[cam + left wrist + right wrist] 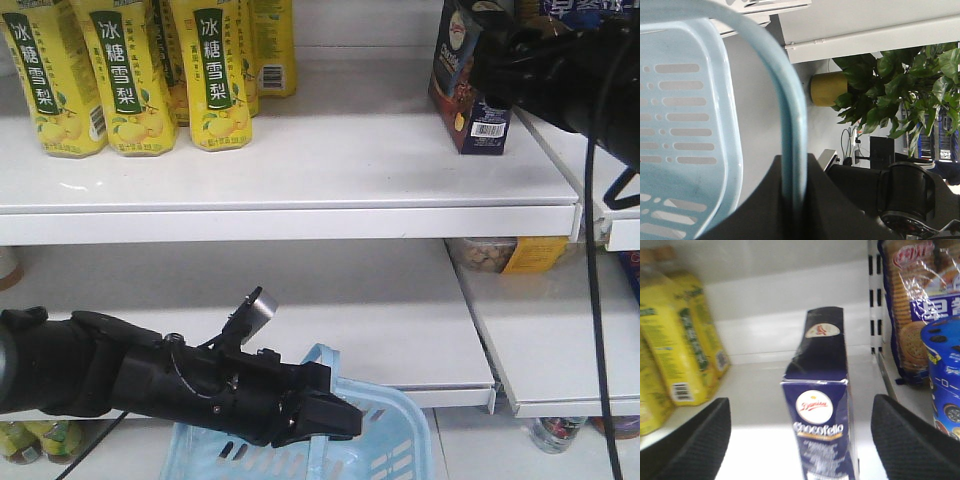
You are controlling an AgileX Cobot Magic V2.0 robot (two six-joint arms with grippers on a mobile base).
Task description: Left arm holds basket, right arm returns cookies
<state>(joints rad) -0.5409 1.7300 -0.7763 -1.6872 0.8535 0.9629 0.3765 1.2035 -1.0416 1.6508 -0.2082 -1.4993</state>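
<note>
Left gripper (335,418): fingers pinched on the loop handle of the basket (385,440), low before the shelves.
Right gripper (800,440): fingers (695,440) spread wide, flanking the cookies (821,405) without contact.
Cookies: upright on the upper shelf (300,165), right of the yellow bottles (130,70).

Basket (685,125) handle pinched by black fingers (840,210) (potted plant (890,95) behind)

we see the basket (390,440) cut by the lower edge in the front view. the right arm (560,65) hides part of the cookies (462,95); small print on the box is blurred. we can't read the left gripper (335,420) jaws.
</note>
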